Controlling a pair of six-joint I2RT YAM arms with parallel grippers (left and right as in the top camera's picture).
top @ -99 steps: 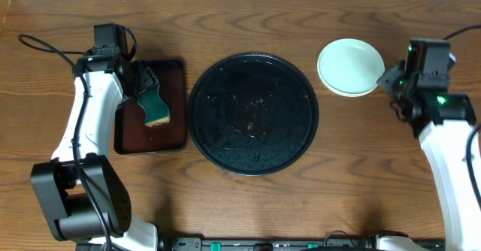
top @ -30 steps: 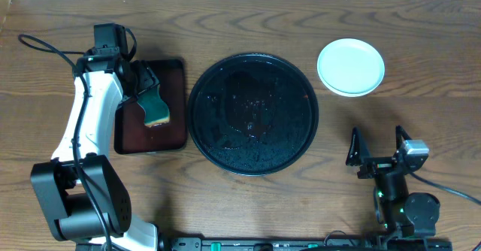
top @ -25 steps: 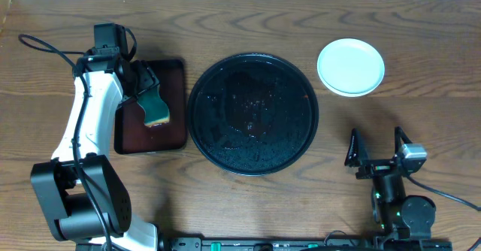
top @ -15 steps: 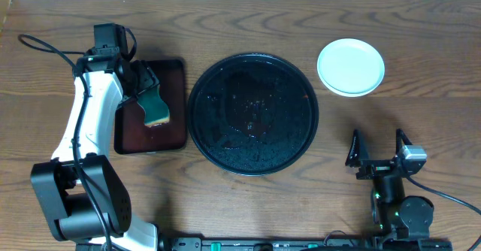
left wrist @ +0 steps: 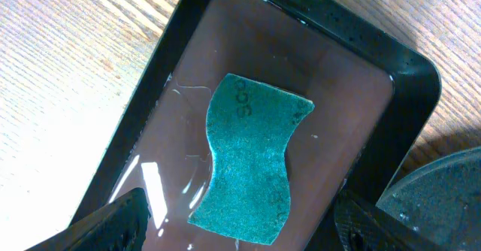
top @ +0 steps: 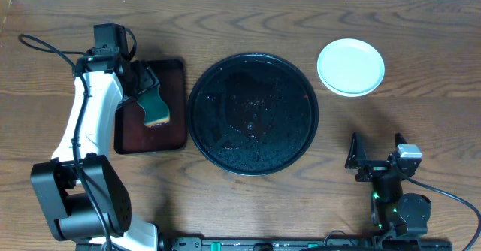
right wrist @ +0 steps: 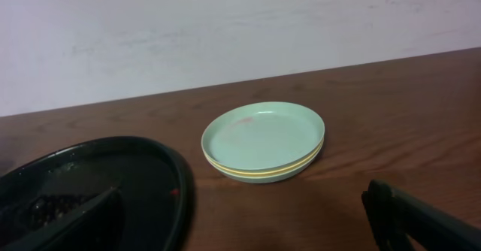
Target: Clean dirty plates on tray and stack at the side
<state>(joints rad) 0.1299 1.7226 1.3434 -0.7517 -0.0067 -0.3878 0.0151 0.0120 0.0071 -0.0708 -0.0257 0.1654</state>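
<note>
The plates [top: 350,68] are stacked on the bare table at the back right, a mint one on top and a yellow rim showing in the stack [right wrist: 263,142]. The round black tray [top: 301,142] in the middle holds no plate, only water drops and small red specks. My right gripper [top: 375,153] hovers near the front right edge, open and holding nothing, facing the plates. My left gripper [top: 147,86] hangs open over a teal sponge [left wrist: 250,168]; its fingers [left wrist: 113,225] stand clear of the sponge on both sides.
The sponge [top: 156,110] lies in a wet, dark reddish-brown rectangular tray [top: 174,74] left of the black tray [right wrist: 161,168]. A pale wall runs along the table's far edge.
The right arm has left the plate stack and pulled back to the front right of the table, with only a slight shift in the last second. The left arm and sponge have not moved.
</note>
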